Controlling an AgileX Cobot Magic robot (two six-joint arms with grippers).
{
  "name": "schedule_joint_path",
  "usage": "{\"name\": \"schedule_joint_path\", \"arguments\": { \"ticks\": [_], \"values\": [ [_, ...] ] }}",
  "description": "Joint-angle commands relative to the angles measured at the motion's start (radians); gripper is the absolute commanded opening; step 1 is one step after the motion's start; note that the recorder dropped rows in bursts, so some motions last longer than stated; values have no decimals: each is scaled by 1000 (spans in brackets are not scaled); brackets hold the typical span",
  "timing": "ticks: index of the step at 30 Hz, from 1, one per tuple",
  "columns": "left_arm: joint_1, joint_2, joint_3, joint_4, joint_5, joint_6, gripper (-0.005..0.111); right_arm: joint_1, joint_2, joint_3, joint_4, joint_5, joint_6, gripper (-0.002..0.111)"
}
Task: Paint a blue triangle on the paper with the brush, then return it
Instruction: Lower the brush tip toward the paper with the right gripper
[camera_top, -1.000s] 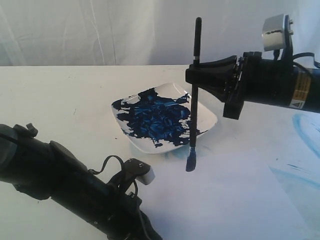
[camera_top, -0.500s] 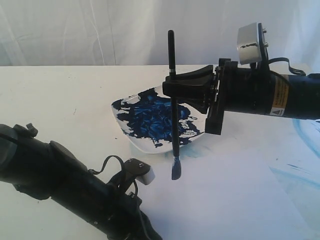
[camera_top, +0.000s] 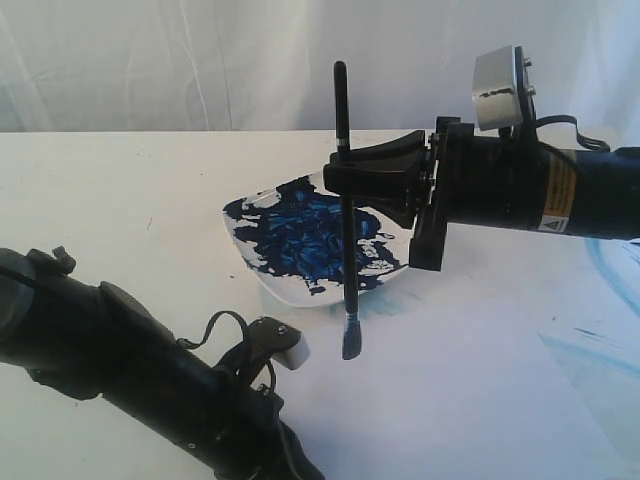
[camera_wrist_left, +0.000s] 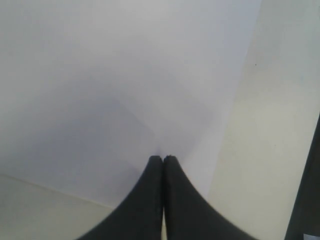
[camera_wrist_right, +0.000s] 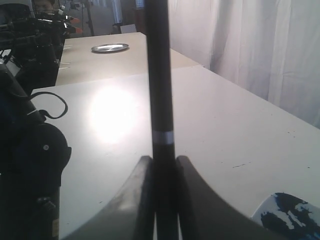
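Note:
My right gripper (camera_top: 341, 176) is shut on the brush (camera_top: 348, 270), which it holds upright by its black handle. The blue-stained bristles (camera_top: 351, 343) point down at the white paper (camera_top: 450, 400), just in front of the dish; whether they touch the sheet I cannot tell. In the right wrist view the brush handle (camera_wrist_right: 160, 75) rises between my right gripper's (camera_wrist_right: 161, 160) jaws. My left gripper (camera_wrist_left: 163, 157) is shut and empty, low over the paper (camera_wrist_left: 100, 75) near its edge. No blue triangle shows in any view.
A white dish (camera_top: 284, 291) smeared with dark-blue paint sits behind the brush; its edge shows in the right wrist view (camera_wrist_right: 290, 215). My left arm (camera_top: 120, 360) lies across the near left. Pale blue smears (camera_top: 612, 262) mark the far right. A white curtain backs the table.
My right gripper has carried the brush leftwards and a little nearer, across the dish's front edge; it has barely moved in the last half second. The left arm stayed still.

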Motion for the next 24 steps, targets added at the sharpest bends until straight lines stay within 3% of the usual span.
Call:
{"name": "schedule_joint_path", "arguments": {
  "ticks": [1, 15, 24],
  "values": [
    [-7, -3, 1, 13, 4, -1, 0, 1, -1, -3, 6, -11, -12, 0],
    [-7, -3, 1, 13, 4, -1, 0, 1, -1, -3, 19, 16, -12, 0],
    [-7, -3, 1, 13, 2, -1, 0, 1, -1, 35, 201, 35, 31, 0]
  ]
}}
